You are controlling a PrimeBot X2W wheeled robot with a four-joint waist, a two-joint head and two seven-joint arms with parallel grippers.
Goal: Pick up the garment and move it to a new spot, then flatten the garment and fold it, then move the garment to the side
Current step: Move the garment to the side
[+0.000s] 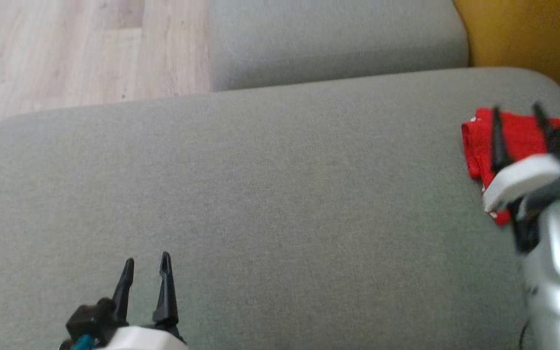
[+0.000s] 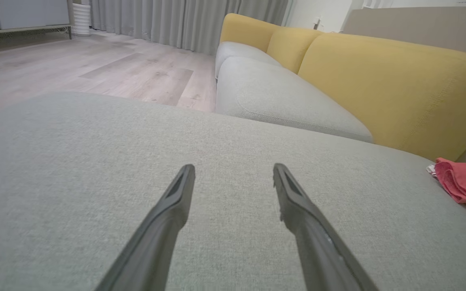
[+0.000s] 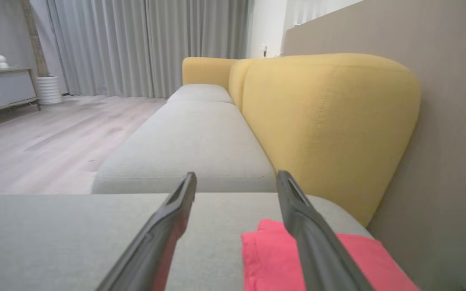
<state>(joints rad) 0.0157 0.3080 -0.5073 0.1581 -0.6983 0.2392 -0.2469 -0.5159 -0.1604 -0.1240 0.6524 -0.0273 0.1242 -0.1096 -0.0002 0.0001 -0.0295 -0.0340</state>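
Folded red garment (image 1: 518, 133) beneath wide-spread right gripper (image 1: 516, 108); left gripper (image 1: 147, 259) wide, well apart. Right wrist view adds grey curtains (image 3: 136, 44).

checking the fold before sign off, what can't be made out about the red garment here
Head view: the red garment is partly hidden behind the blurred right gripper, and the right edge cuts it off.
Left wrist view: the right edge cuts it off.
Right wrist view: the bottom edge cuts it, and one finger crosses it.

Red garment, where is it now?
In the head view the folded red garment lies at the right edge of the grey sofa cushion, beneath the open right tool.
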